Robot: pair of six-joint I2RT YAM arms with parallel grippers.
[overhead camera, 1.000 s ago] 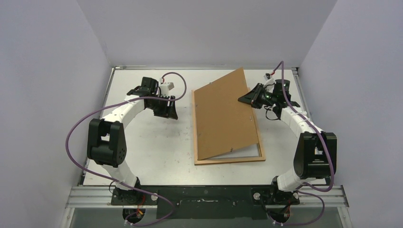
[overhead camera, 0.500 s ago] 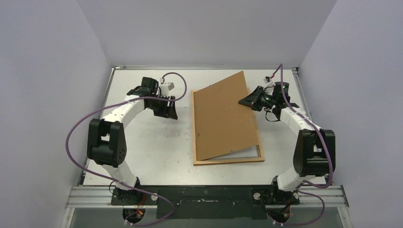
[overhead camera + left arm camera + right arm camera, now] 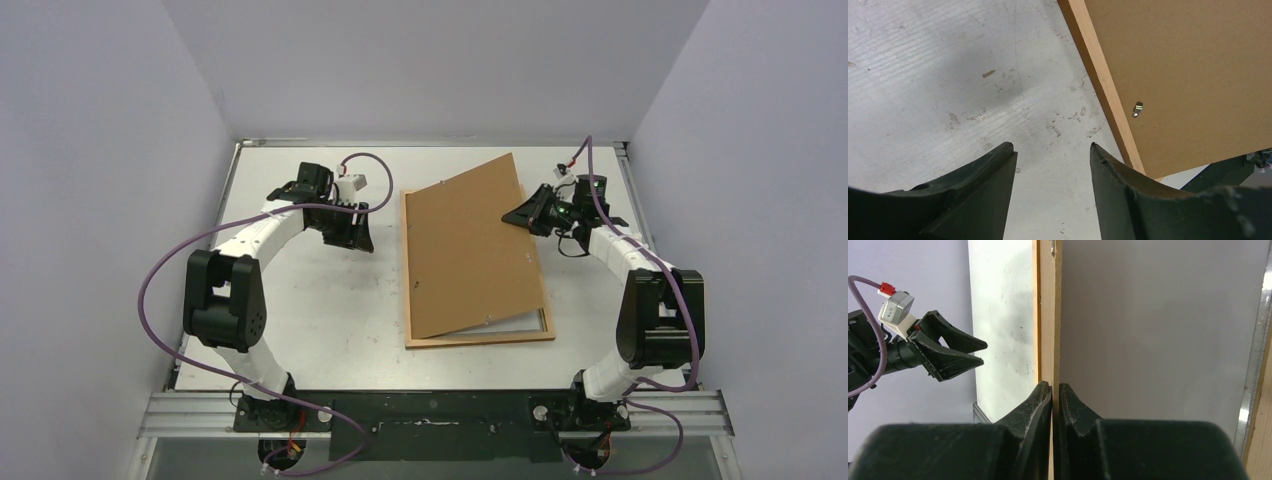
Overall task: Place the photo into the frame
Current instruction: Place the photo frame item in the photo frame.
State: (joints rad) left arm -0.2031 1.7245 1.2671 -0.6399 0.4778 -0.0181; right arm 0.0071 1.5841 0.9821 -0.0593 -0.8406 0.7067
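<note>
Brown board (image 3: 470,250) is tilting over the frame (image 3: 500,339); my right jaws are pinching its edge, left jaws are sitting open.

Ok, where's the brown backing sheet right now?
In the top view, the fibreboard backing sheet is held skewed over the frame, right of table centre, its right edge pinched by the right gripper.
</note>
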